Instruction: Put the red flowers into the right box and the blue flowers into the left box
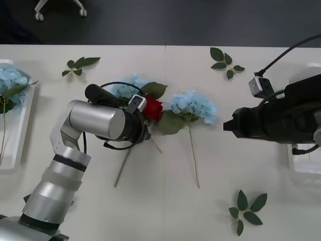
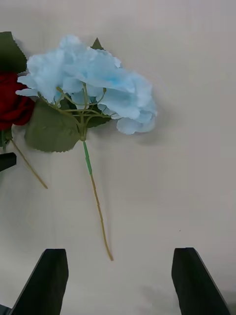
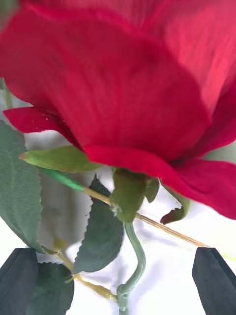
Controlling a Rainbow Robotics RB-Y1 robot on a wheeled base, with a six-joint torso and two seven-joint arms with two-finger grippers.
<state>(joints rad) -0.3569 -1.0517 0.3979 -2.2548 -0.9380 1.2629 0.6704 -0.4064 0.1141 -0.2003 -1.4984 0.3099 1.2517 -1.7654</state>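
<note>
I am looking at the left gripper [image 3: 118, 295] sitting at the middle of the table [image 1: 165, 211], right up against a red rose [image 1: 153, 109]. In the left wrist view its two black fingers [image 3: 18, 280] are standing wide apart with the rose's [image 3: 123, 83] curved green stem passing between them, so it is released and gripping nothing. The bloom is lying just beside a blue flower [image 1: 128, 85] on its far side, whose long stem is running back toward the near edge under my left arm.

A second blue flower [image 1: 194, 106] is lying at mid-table, just right of the rose, its broad leaf touching the rose's foliage and its stem pointing toward the near edge. The right gripper [image 1: 229, 125] is hanging close to this cluster on its right side. In the right wrist view its fingers [image 2: 42, 283] are spread apart, released, with the blue flower [image 2: 93, 81] lying ahead of them and the stem tip ending short of them.

At the table's left edge a white box [image 1: 20, 130] is holding another blue flower [image 1: 11, 83]. A white box [image 1: 306, 165] is sitting at the right edge, partly under the right arm. Loose leaf sprigs [image 1: 80, 64] are lying near the far edge and near the near-right corner.
</note>
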